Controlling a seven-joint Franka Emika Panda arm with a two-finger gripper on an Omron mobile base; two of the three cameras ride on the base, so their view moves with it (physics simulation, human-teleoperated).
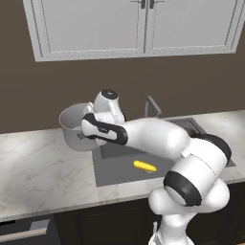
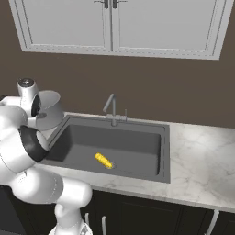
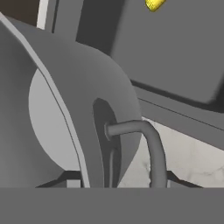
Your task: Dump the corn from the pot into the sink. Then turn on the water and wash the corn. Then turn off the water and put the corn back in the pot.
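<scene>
The yellow corn (image 1: 144, 166) (image 2: 104, 160) lies on the floor of the dark grey sink (image 1: 112, 172) (image 2: 133, 147), near its front; its tip also shows in the hand view (image 3: 153, 4). The grey metal pot (image 1: 74, 125) (image 2: 48, 110) (image 3: 87, 96) is at the sink's left edge, over the marble counter, with nothing visible inside it. My gripper (image 1: 90, 136) (image 3: 120, 179) is shut on the pot's wall and its loop handle (image 3: 148, 144) together. Whether the pot's base touches the counter I cannot tell.
A metal faucet (image 1: 151, 106) (image 2: 110, 109) stands behind the sink, with no water running. Marble counter (image 1: 38, 167) (image 2: 202, 160) stretches to both sides of the basin. White cabinet doors (image 1: 139, 26) hang on the brown wall above.
</scene>
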